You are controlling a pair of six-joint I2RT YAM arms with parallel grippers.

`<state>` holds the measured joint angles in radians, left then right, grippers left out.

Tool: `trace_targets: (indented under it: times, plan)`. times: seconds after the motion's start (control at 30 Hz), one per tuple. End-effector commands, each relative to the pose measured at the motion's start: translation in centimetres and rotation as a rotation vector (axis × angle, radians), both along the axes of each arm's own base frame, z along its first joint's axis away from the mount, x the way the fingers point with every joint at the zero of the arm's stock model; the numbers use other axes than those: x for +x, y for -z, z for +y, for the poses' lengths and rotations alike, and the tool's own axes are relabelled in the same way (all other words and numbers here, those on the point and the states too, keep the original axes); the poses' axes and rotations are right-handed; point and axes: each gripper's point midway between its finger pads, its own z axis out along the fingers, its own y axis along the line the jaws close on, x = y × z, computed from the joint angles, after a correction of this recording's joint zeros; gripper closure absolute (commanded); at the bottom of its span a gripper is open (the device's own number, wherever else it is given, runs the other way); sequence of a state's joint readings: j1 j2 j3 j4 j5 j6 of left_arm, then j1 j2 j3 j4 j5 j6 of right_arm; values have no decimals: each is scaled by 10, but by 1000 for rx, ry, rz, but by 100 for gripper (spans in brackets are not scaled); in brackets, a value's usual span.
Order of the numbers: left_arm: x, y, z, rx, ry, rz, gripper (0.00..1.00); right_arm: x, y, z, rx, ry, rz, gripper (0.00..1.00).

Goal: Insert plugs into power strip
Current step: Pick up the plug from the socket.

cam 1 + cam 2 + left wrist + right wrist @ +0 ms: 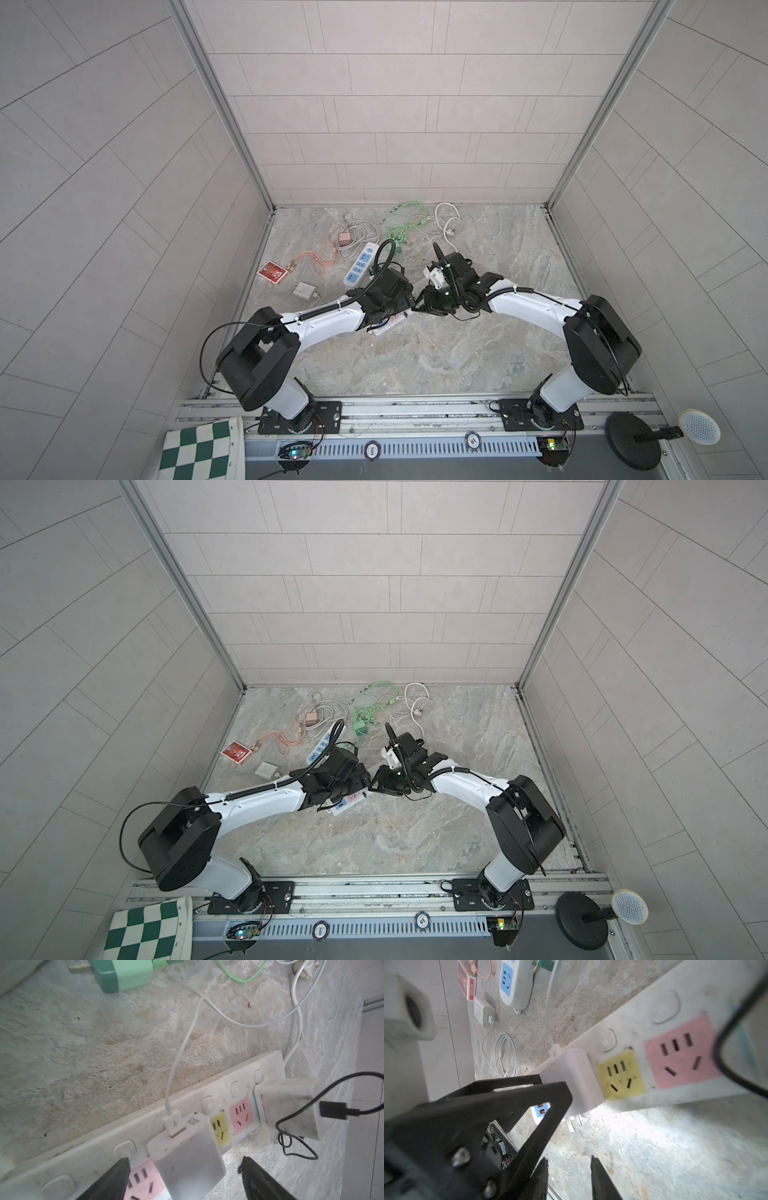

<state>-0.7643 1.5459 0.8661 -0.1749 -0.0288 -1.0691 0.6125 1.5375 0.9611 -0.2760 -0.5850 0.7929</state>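
The white power strip (218,1084) with pink and yellow sockets lies on the stone floor, and in both top views it is mostly under my left wrist (384,328). A white plug (187,1157) with a white USB cable lies unplugged across the strip. My left gripper (184,1160) is open, one finger on each side of this plug with a gap on both sides; the right wrist view shows the same (553,1084). Another white plug (291,1105) with a black cable sits at the strip's end. My right gripper (569,1158) is slightly open over bare floor beside the strip, holding nothing.
A mint green plug (360,728) and a pink plug (344,238) lie among tangled cables near the back wall. A second strip with blue sockets (360,266), a loose white plug (303,289) and a red card pack (272,272) lie left of the arms.
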Motion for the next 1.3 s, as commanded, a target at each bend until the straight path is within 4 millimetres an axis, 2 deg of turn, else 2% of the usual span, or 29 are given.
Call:
trace_targets:
  times: [0.0, 0.23, 0.43, 0.6, 0.93, 1.13, 1.27]
  plan:
    - [-9, 12, 3, 38, -3, 72, 10, -3, -5, -25, -73, 27, -45, 65]
    - [-11, 28, 1, 61, -38, 114, 14, -10, -10, -57, -103, 45, -69, 65]
    - [-11, 37, 2, 126, -40, 155, 15, -12, -14, -72, -74, 60, -74, 65]
    - [-18, 46, 11, 206, -34, 206, 19, -13, -28, -81, -52, 73, -113, 65]
    - [-38, 70, 29, 283, -32, 293, 34, -11, -45, -101, -11, 122, -172, 65]
    - [-37, 66, 32, 319, -6, 288, 44, -11, -50, -107, 1, 135, -191, 65]
    - [-29, 50, 37, 360, 38, 215, 52, -12, -56, -106, 15, 111, -216, 65]
